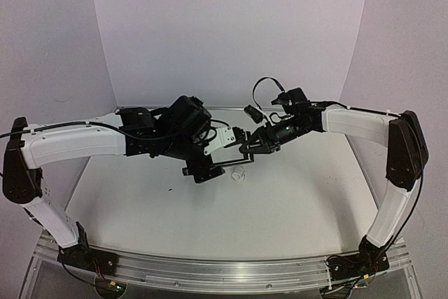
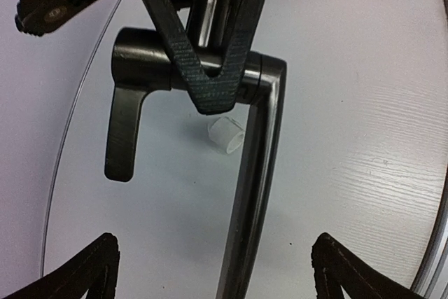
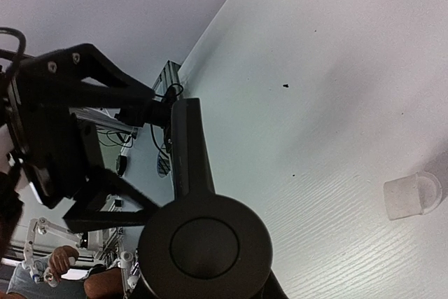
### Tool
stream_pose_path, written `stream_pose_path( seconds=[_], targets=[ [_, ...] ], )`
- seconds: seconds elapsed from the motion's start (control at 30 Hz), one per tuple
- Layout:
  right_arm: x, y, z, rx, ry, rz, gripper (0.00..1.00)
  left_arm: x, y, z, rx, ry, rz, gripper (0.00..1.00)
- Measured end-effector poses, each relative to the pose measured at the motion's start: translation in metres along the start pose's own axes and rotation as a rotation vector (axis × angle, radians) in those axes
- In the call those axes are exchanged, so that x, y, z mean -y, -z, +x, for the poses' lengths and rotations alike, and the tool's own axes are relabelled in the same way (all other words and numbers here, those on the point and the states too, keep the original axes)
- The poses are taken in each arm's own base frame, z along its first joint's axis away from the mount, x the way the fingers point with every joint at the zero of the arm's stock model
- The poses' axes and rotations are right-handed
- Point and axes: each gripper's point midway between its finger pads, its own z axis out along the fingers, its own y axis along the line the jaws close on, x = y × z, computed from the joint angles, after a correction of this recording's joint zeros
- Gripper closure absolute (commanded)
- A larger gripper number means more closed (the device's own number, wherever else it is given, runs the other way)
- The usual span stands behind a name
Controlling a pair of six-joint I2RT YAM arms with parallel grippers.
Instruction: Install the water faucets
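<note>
Shows the black faucet (image 2: 140, 57) held up above the table (image 2: 371, 145), between the two grippers, near the middle of the work area. Has a long slim pipe (image 2: 253, 180), a sharp bend at one end, then a short thick body with a flat lever (image 2: 123, 131) hanging down from it. Ends in a round cap (image 3: 204, 246), turned toward the right wrist camera.

Is clamped at the thick body, just beside the bend, by the right gripper (image 2: 212, 92), with dark ribbed fingers closed narrow on the metal. Passes with the pipe between the fingertips (image 2: 94, 271) of the left gripper (image 2: 220, 274), spread wide, each tip well apart from the pipe and not touching it.

Leaves the white fitting (image 2: 226, 134) alone on the table, near the bend of the pipe but apart from it and from both grippers. Looks small, short and half-clear, like a little tube. Seen from above, lies just in front of the two meeting grippers.

Farther out, only the pale wood-grain table top, a metal rail (image 1: 224, 269) along the near edge, and plain light walls (image 1: 231, 26) behind.
</note>
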Motion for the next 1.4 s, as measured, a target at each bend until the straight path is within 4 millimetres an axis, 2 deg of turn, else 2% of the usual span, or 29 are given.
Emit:
stream_pose_path(
  seconds=[0.13,0.27,0.37,0.63,0.77,0.93,1.13,1.4],
  targets=[
    [-0.001,0.0,-0.001,0.001,0.03,0.0,1.0,-0.012,0.035,-0.015,0.134,0.143,0.05,0.0],
    [-0.006,0.003,-0.006,0.01,0.068,0.0,1.0,-0.046,0.074,-0.028,0.288,0.324,0.088,0.0],
    [-0.017,0.008,-0.013,0.027,0.118,-0.003,1.0,-0.058,0.086,-0.031,0.345,0.42,0.144,0.0],
    [-0.065,0.024,-0.027,0.075,0.281,-0.025,1.0,-0.03,0.067,-0.033,0.323,0.582,0.477,0.01],
    [-0.081,0.027,-0.029,0.086,0.334,-0.035,1.0,-0.021,0.068,-0.034,0.321,0.628,0.589,0.01],
    [-0.091,0.021,-0.028,0.076,0.363,-0.05,1.0,-0.014,0.071,-0.046,0.332,0.641,0.695,0.04],
    [-0.101,0.018,-0.029,0.071,0.39,-0.063,1.0,-0.004,0.059,-0.05,0.307,0.681,0.807,0.1],
    [-0.102,0.019,-0.033,0.082,0.401,-0.052,1.0,-0.003,0.06,-0.059,0.347,0.713,0.875,0.27]
  ],
)
